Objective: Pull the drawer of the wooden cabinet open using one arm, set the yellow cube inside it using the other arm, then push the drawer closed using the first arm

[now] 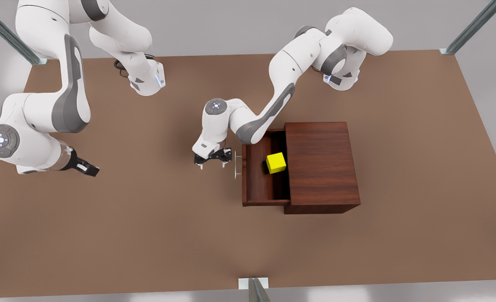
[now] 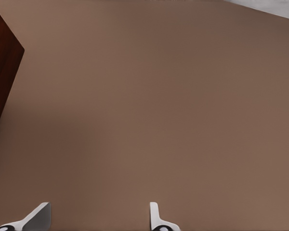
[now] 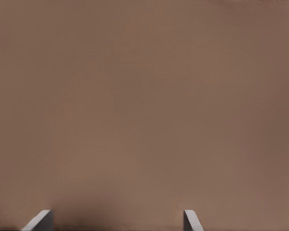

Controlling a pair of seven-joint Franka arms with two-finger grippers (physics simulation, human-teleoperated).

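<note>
The wooden cabinet (image 1: pixel 321 165) stands on the front view's right half of the table. Its drawer (image 1: pixel 258 176) is pulled out toward the front view's left, with the silver handle (image 1: pixel 235 164) on its front. The yellow cube (image 1: pixel 276 162) rests inside the drawer, close to the cabinet's edge. My left gripper (image 1: pixel 212 164) hangs open just beside the handle, not touching it, fingers pointing down. The left wrist view has its fingertips (image 2: pixel 156 217) over bare table and a dark wood corner (image 2: pixel 2 62) at one side. My right gripper (image 1: pixel 93 170) waits open far off at the front view's left, its fingertips (image 3: pixel 191 220) over bare table.
The brown table (image 1: pixel 147 235) stretches wide around the cabinet. Metal frame posts (image 1: pixel 472 25) rise at the back corners, and a bracket (image 1: pixel 254 285) sits at the near edge. The arm bases (image 1: pixel 147 82) stand along the back.
</note>
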